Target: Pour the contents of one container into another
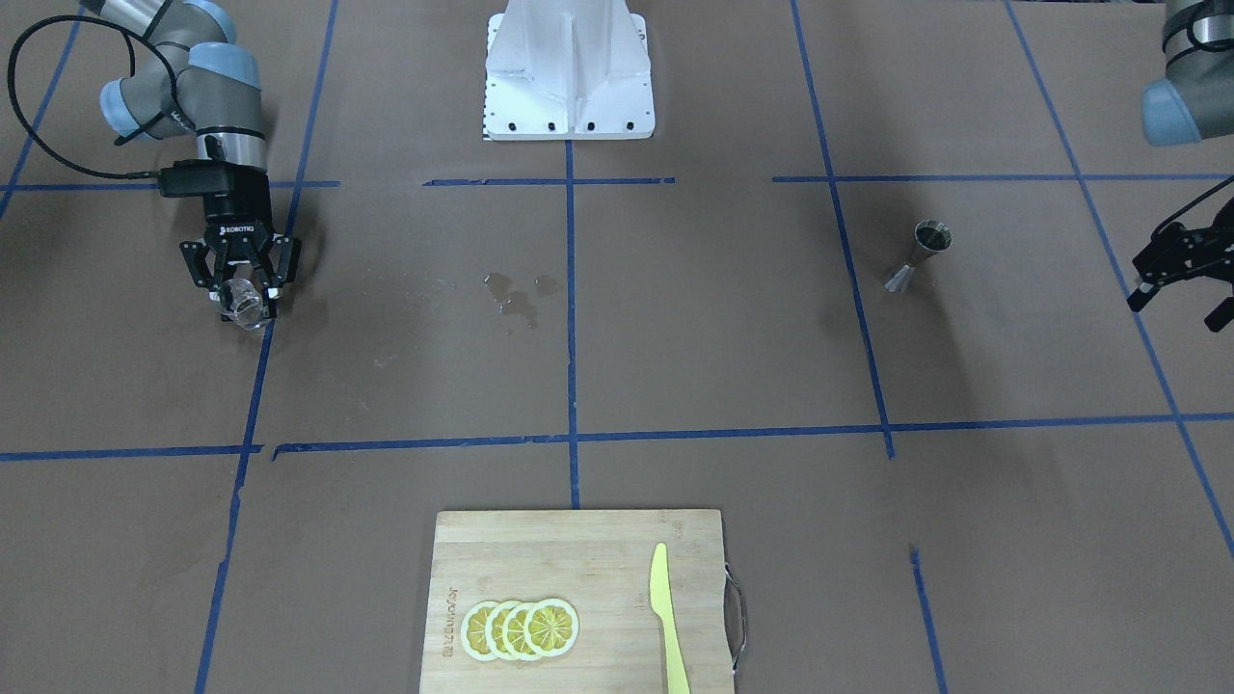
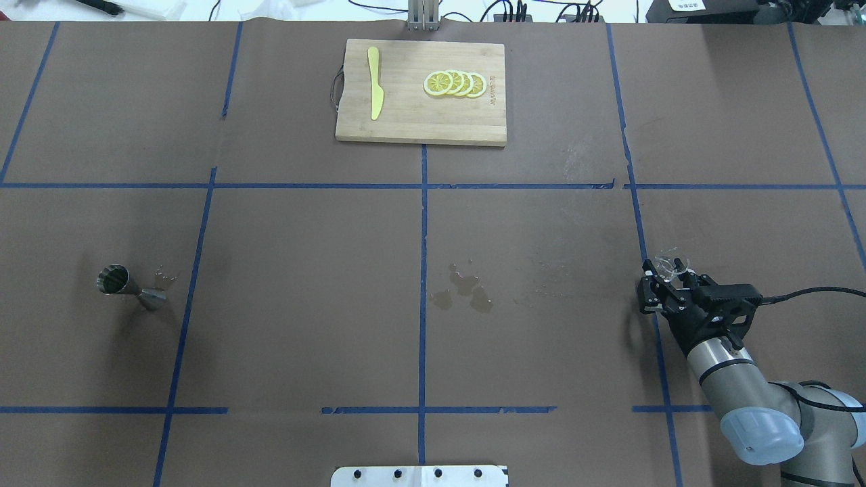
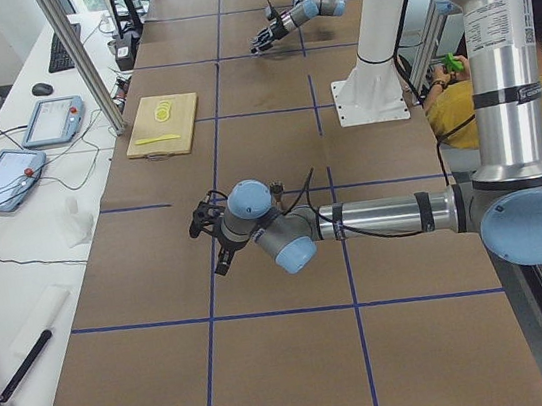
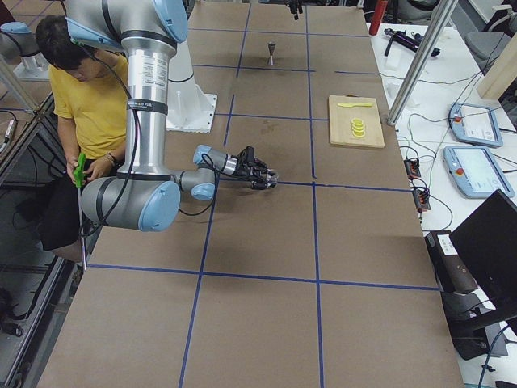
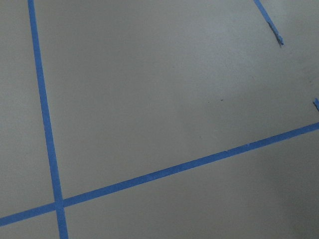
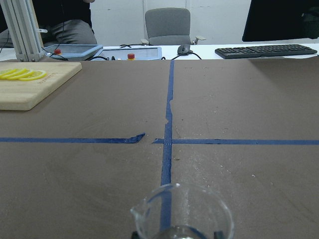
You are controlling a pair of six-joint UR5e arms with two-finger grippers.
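Note:
The small clear glass cup (image 1: 242,301) stands upright between the fingers of my right gripper (image 1: 241,289), which is shut on it low over the table. In the overhead view the cup (image 2: 671,264) and right gripper (image 2: 668,274) are at the right, on a blue tape line. The right wrist view shows the cup's rim (image 6: 182,211) at the bottom edge. The steel hourglass jigger (image 1: 921,254) stands upright far across the table, also visible at the overhead left as jigger (image 2: 128,287). My left gripper (image 1: 1181,301) hangs open and empty beside it, well apart.
Small puddles (image 2: 463,292) lie at the table's middle, and a wet spot (image 2: 164,276) sits by the jigger. A wooden cutting board (image 2: 406,125) with lemon slices (image 2: 454,83) and a yellow knife (image 2: 374,91) lies at the far edge. The white robot base (image 1: 569,77) is at centre.

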